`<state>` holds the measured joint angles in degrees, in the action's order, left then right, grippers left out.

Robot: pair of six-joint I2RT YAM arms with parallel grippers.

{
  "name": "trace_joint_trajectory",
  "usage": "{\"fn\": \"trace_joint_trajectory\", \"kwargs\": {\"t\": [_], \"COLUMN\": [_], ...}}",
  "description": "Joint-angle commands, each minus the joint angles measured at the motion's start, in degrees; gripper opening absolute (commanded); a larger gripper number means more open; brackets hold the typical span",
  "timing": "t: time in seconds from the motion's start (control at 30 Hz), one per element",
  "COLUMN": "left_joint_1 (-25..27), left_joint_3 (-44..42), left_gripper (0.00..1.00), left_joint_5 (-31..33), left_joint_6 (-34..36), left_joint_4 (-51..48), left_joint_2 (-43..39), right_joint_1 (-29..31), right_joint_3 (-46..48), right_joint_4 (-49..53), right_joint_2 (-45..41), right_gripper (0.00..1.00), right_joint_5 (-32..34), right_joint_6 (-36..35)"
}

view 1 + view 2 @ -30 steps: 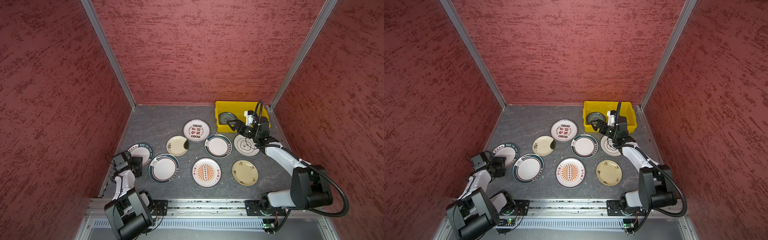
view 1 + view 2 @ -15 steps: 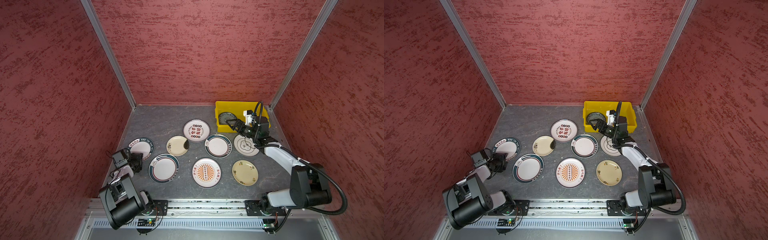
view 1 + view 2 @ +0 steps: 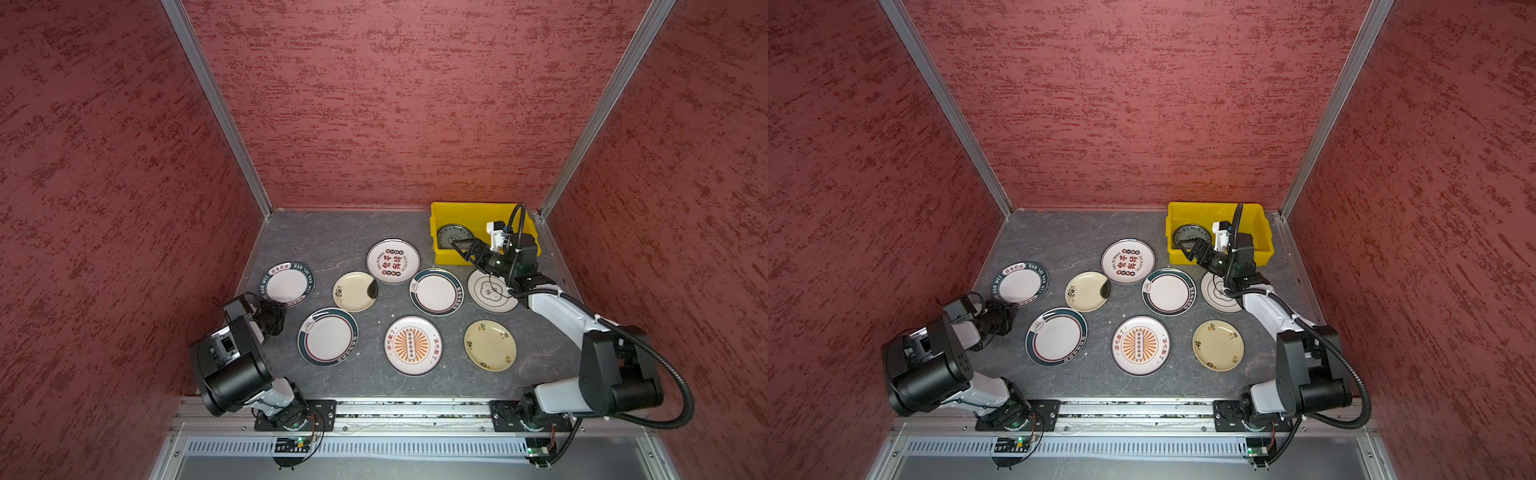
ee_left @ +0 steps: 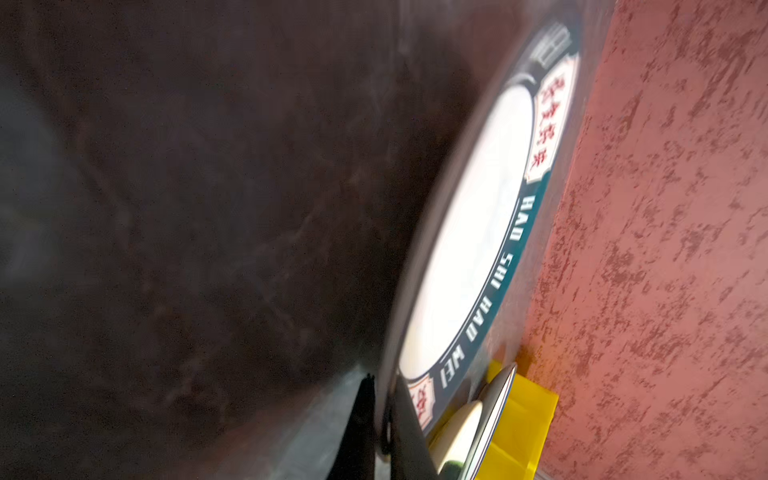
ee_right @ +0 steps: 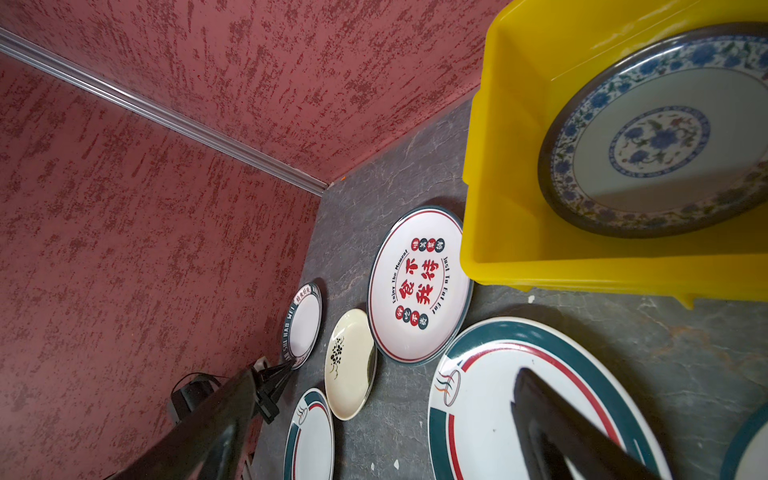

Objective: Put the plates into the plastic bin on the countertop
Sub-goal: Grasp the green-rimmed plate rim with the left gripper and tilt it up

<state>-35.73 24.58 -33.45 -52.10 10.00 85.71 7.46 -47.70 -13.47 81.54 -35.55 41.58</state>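
**Now: left gripper pinches a plate rim, right gripper gapes at the bin**

Farthest left on the countertop (image 3: 324, 241), the left gripper (image 3: 278, 309) is clenched on the near rim of the green-rimmed lettered plate (image 3: 289, 284). The left wrist view shows that rim pinched between its dark fingers (image 4: 359, 419).

Just to the right lie a large green-banded plate (image 3: 327, 336) and a small cream plate (image 3: 354, 291). Next come the white plate with red and black characters (image 3: 392, 261) and, nearer the front edge, the sunburst plate (image 3: 412, 345).

Further right sit a second green-banded plate (image 3: 436, 291), a line-drawn white plate (image 3: 482, 299) partly under the right arm, and a cream speckled plate (image 3: 490, 345).

In the back right corner stands the yellow plastic bin (image 3: 478, 208), with one blue-patterned plate (image 3: 451, 237) inside. The right gripper (image 3: 463, 251) hangs over the bin's near-left corner, jaws spread wide, holding nothing.
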Motion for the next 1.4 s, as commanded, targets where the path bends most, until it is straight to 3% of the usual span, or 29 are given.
{"fn": "trace_joint_trajectory", "kwargs": {"t": [0.0, 0.4, 0.77, 1.1, 1.37], "left_joint_1": [0.2, 0.3, 3.7, 14.2, 24.4], "left_joint_3": [-1.9, -1.1, 0.9, 5.6, 10.1], "left_gripper": [0.01, 0.0, 0.0, 0.0, 0.0], "left_joint_5": [2.3, -0.6, -3.2, 2.4, 3.7], "left_joint_6": [0.7, 1.3, 1.5, 3.3, 2.0], "left_joint_4": [-5.6, -3.7, -5.9, -12.4, -12.7], "left_joint_2": [4.9, 6.9, -0.3, -11.7, -13.2], "right_joint_1": [0.2, 0.2, 0.1, 0.2, 3.5], "right_joint_3": [0.6, 0.6, -0.6, 1.4, 2.9], "right_joint_4": [-0.4, 1.9, 6.4, 6.1, 6.5], "right_joint_2": [-1.7, -3.1, -5.7, -8.3, -10.4], "right_gripper": [0.97, 0.99, 0.99, 0.99, 0.99], "right_joint_5": [0.7, -0.2, -0.3, 1.5, 4.4], "right_joint_6": [-0.2, -0.5, -0.7, 4.8, 5.9]}}
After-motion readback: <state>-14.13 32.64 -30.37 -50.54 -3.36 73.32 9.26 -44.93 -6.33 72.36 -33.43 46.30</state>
